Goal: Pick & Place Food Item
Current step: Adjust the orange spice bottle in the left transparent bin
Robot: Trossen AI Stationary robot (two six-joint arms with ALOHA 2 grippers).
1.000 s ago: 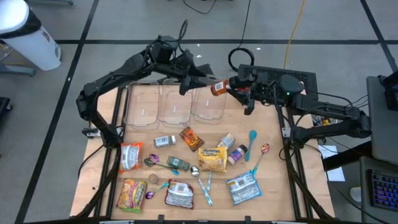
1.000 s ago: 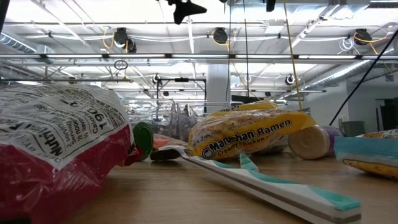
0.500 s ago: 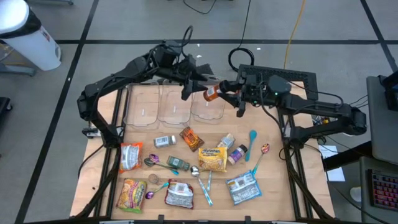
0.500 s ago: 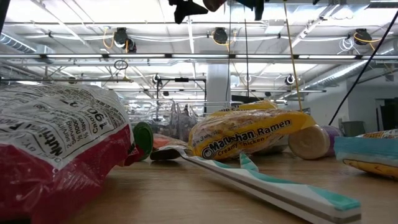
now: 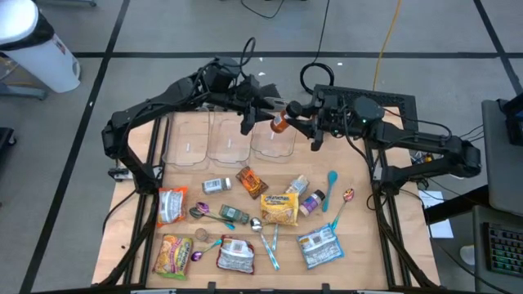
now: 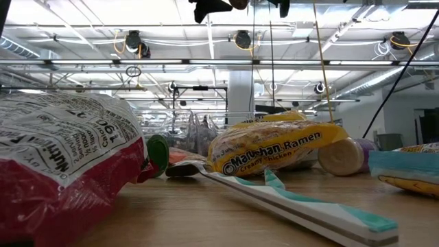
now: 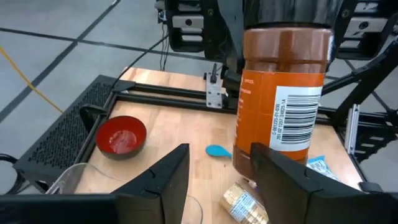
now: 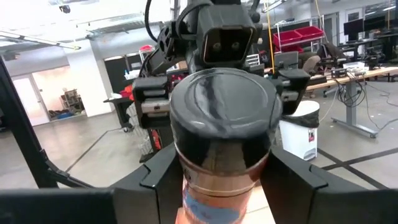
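Observation:
An orange-brown spice jar [image 5: 279, 122] with a black lid [image 8: 222, 109] hangs in the air over the rightmost of three clear containers [image 5: 274, 140]. My right gripper [image 5: 296, 114] comes from the table's right and is shut on the jar. My left gripper [image 5: 260, 113] faces it from the left. It is open, and its fingers [image 7: 166, 177] stand by the jar's lower end [image 7: 267, 158]. The other finger overlaps that end in the left wrist view, and I cannot tell whether it touches. My right gripper pinches the jar between its two fingers [image 8: 160, 171], on the jar's wall just below the black lid [image 8: 205, 186]. The fingers come about level from the table's right side. The jar is lifted clear of the table and the containers, its lid end up in both wrist views.
Three clear containers [image 5: 229, 139] stand in a row at the table's far side. Food packets, a ramen pack [image 5: 279, 209], small jars and spoons [image 5: 333, 186] lie spread over the near half. A red bowl [image 7: 121, 135] sits on the table near its far right corner.
My right gripper has carried the jar toward the table's left, closer to my left gripper. My left gripper has gone a little toward the table's near side. The jar stays lifted above the containers.

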